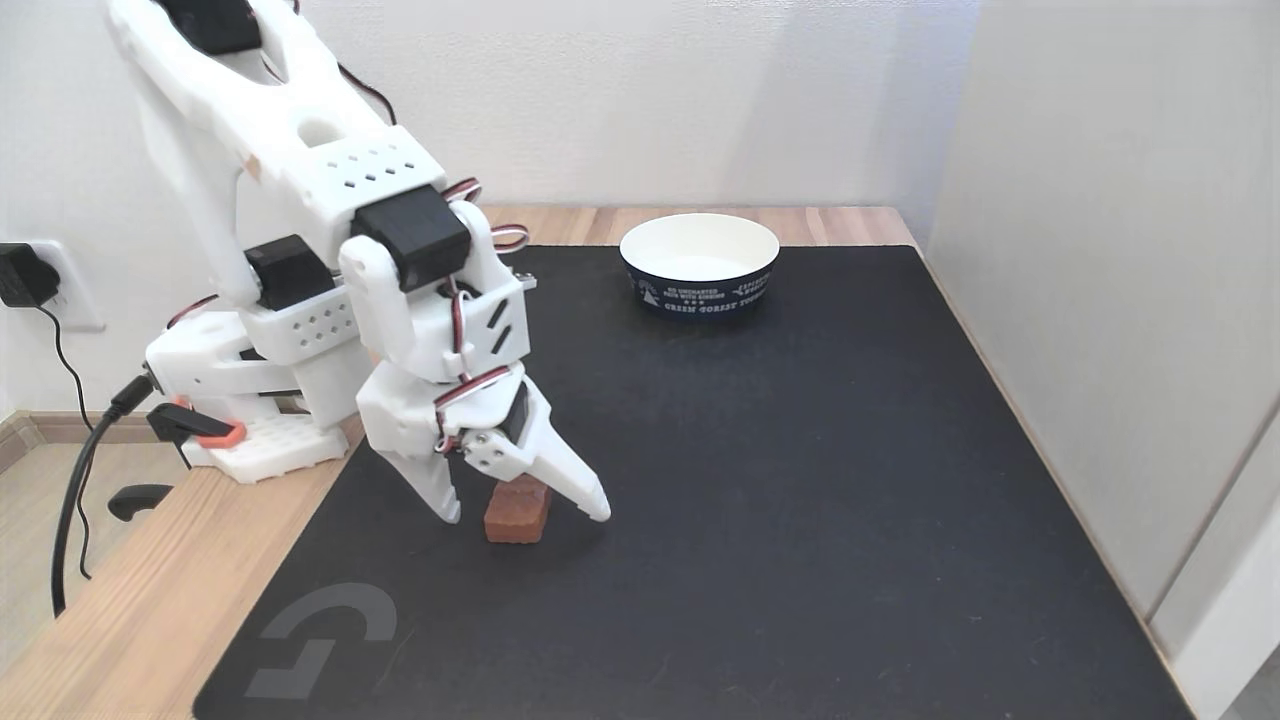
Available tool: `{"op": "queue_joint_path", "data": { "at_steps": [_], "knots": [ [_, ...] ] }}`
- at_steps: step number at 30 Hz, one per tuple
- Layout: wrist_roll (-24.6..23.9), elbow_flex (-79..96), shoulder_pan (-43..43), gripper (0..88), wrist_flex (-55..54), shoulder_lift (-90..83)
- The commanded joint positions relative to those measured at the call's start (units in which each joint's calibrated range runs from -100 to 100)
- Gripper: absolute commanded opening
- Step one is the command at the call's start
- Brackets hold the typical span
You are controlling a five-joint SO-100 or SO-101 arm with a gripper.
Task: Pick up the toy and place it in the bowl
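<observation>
**Claw straddled the toy; the lift and the carry were still to come**

At the left of the fixed view the white arm reached down from its base, clamped at the table's (120, 600) edge, and the gripper (530, 515) stood with its two fingers spread apart, tips down at the black mat (760, 500). The toy (518, 512) lay on the mat between those fingers, closer to the right-hand one; whether either finger touched it could not be told. It looked not yet gripped or raised, so by my reading the approach was done, while closing, lifting, carrying and releasing all remained.

Rightward and toward the back, the bowl (700, 290) sat well apart from the toy, near the mat's far edge, its white inside holding nothing. The mat between them was bare, giving an open path. Further right a pale wall panel (1120, 300) ran along the mat's right edge, near the bowl, so any overshoot past it had little room.
</observation>
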Motion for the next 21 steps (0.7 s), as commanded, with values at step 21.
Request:
{"op": "queue_joint_path", "data": {
  "at_steps": [21],
  "knots": [
    [-4.6,-4.9,-5.5,2.3,-1.2,-7.7]
  ]
}}
